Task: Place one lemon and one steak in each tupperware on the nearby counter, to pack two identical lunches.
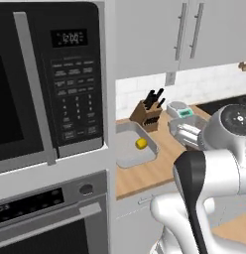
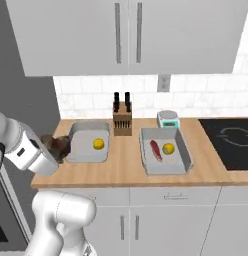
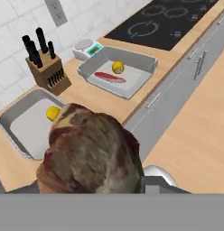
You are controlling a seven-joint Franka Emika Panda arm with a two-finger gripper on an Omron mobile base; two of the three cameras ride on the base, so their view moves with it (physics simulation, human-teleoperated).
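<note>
Steak, soft, floppy and likely slippery, sits clamped mid-slab in the gripper just beside the left tupperware, which holds one lemon on the counter.

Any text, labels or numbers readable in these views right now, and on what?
Microwave clock display: lit digits, too blurred to read.
Microwave keypad: button labels too small to read.
Oven control panel: markings too small to read.
Kitchen scale: no legible print.
Nothing else carries text.
</note>
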